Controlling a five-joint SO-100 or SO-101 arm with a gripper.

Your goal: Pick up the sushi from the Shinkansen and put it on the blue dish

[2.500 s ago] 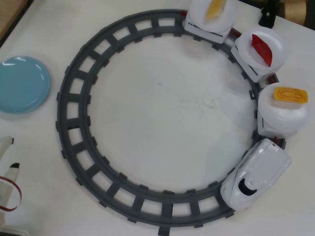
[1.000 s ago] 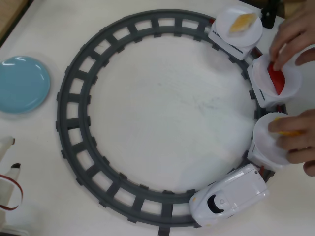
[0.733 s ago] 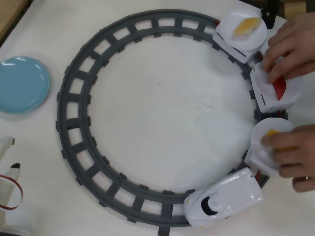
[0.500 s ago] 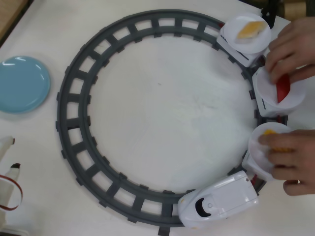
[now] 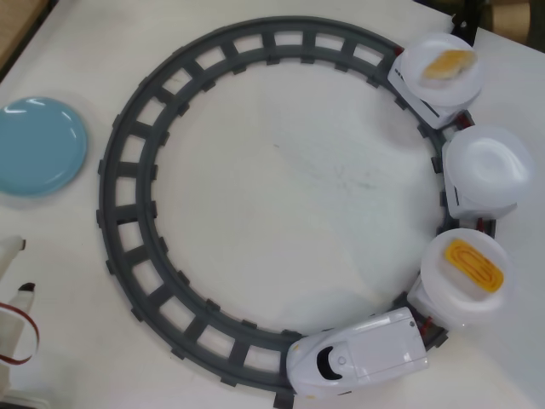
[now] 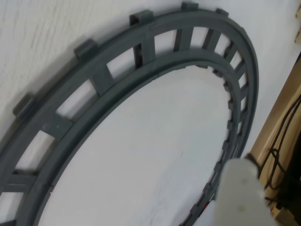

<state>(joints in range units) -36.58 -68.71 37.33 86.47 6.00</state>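
Track [image 5: 136,230], a grey ring, lies on the white table [image 5: 289,187] in the overhead view. The train [image 5: 358,362] sits at the lower right of the ring, nose pointing left, with three plate-topped cars curving up the right side behind it. The first car's plate carries a yellow-orange sushi piece [image 5: 476,264]; the middle plate [image 5: 485,166] shows only white; the top plate holds another yellow-orange piece [image 5: 449,65]. The blue dish [image 5: 38,145] rests well apart at the left edge, bare. The gripper [image 5: 17,319] appears only partly at the lower left corner; whether its claw is released or clenched cannot be told. The wrist view shows track and a blurred white shape [image 6: 242,193].
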